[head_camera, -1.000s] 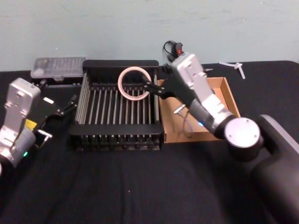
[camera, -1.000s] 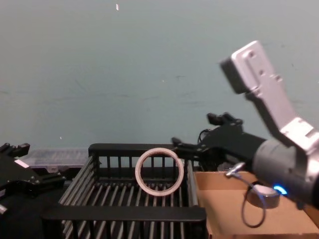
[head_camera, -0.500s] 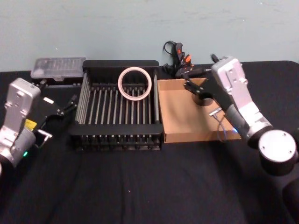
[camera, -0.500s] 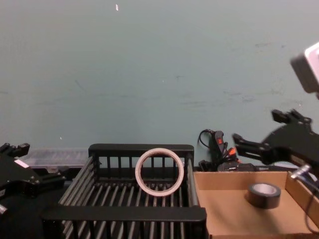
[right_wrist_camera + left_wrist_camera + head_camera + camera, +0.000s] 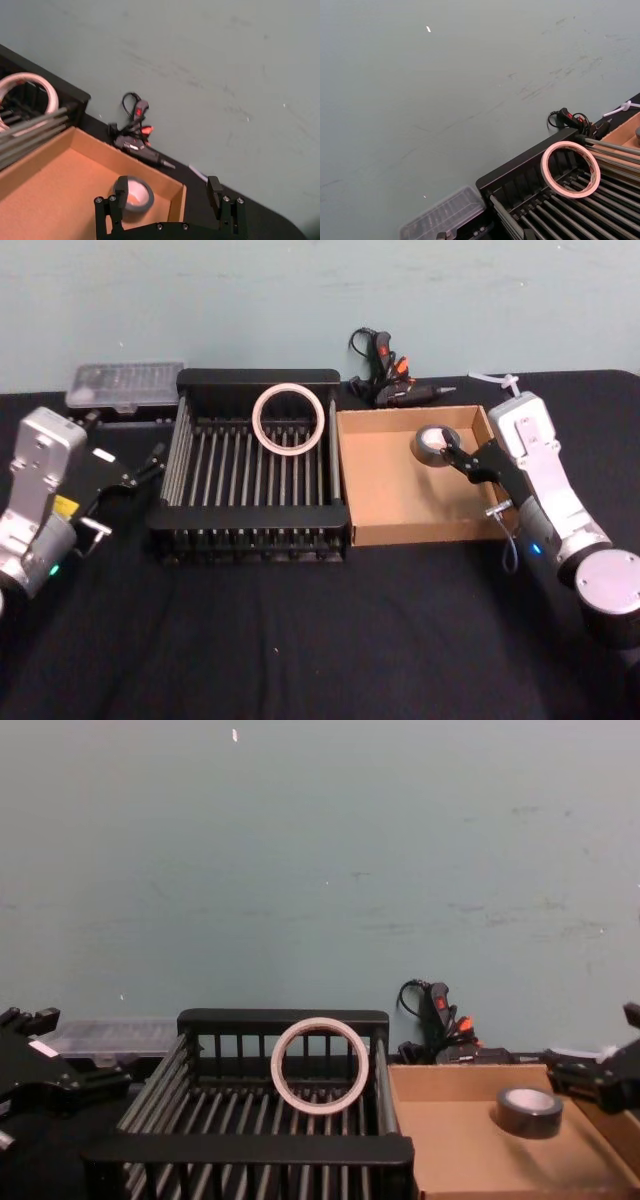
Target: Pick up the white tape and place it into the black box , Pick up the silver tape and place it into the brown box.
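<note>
The right gripper (image 5: 462, 457) sits at centre right of the head view, fingers spread and empty, over the right wall of the brown box (image 5: 400, 530). The silver tape (image 5: 436, 444) lies flat, hole upward, in the box's upper right corner, just left of the fingertips and apparently clear of them; in the right wrist view it (image 5: 133, 194) rests near the lower edge, by one open finger. The white tape (image 5: 290, 418) stands on edge against the rear wall of the black box (image 5: 255, 380), upper centre. The left gripper (image 5: 150, 461) hovers open at centre left, nearer that ring. Both tapes seem placed. The red core print is illegible.
</note>
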### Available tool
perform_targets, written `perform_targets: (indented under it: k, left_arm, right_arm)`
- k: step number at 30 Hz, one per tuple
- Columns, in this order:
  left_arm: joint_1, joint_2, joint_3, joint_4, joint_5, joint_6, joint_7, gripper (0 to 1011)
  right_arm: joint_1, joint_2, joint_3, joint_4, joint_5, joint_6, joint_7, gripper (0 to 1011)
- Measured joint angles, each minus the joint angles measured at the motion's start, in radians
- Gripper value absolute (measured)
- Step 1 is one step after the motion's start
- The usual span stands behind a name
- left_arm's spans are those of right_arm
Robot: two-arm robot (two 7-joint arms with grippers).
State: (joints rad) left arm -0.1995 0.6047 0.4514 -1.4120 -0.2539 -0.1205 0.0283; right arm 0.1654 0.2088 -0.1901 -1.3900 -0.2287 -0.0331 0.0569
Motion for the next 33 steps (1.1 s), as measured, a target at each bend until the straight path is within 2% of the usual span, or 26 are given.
perform_targets:
  k: [11, 33]
  left_arm:
    - [0.000, 0.000, 0.000, 0.000, 0.000, 0.000, 0.000, 1001]
    - [0.000, 0.000, 0.000, 0.000, 0.000, 0.000, 0.000, 1001]
  right_arm:
    - [0.000, -0.025, 0.027, 0.047, -0.015, 0.007, 0.000, 1002]
    - [0.002, -0.022, 0.023, 0.043, -0.013, 0.006, 0.002, 1002]
